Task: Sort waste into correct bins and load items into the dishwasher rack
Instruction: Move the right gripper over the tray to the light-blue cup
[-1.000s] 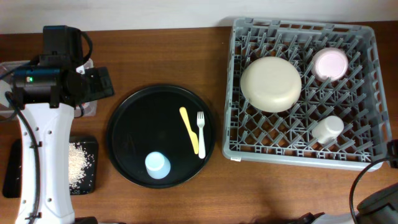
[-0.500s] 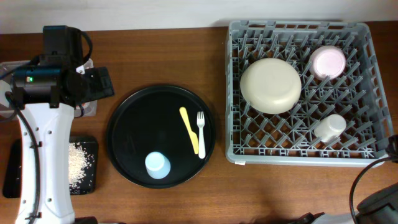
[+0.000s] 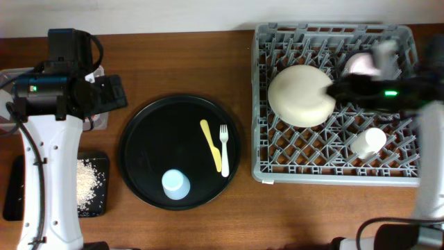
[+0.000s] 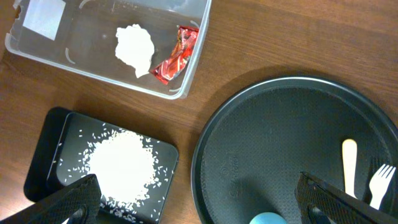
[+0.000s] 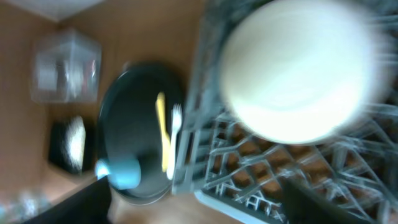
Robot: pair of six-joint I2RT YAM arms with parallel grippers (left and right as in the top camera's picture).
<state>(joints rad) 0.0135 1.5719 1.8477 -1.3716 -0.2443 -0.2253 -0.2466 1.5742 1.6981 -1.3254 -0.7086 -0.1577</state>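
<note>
Waste is found fully sorted at the left. In the left wrist view, the crumpled tissue (image 4: 135,48) and the red foil wrapper (image 4: 176,56) are contained in the clear tub (image 4: 194,53) at 11 o'clock. The rice (image 4: 121,167) is heaped in the shallow black tray (image 4: 55,127) at 8 o'clock. The left gripper (image 4: 198,186) is held above them with its fingers spread wide and nothing between them.

On the round black tray (image 3: 149,149), three items are left unloaded. The light-blue cup (image 3: 175,185) is placed at 6 o'clock. The yellow knife (image 3: 210,144) and white fork (image 3: 223,149) are laid side by side toward 3 o'clock.

At the right, the dishwasher rack (image 3: 333,173) is loaded with the cream plate (image 3: 302,94) at 10 o'clock, the pink bowl (image 3: 359,64) at 1 o'clock and the white cup (image 3: 366,142) at 4 o'clock.

One change is noted. The right arm, not over the rack half a second earlier, is now stretched across it from 3 o'clock and is motion-blurred. The right gripper (image 3: 333,90) is brought to the plate's 3 o'clock edge. In the blurred right wrist view its fingers are seen set wide apart and empty. The rack's contents are unchanged. Loading is judged to be resuming, with a reach toward the round tray probable. From the right gripper, the knife and fork lie at 8 o'clock, well apart. The light-blue cup lies farther off in the same direction. None is touched.
</note>
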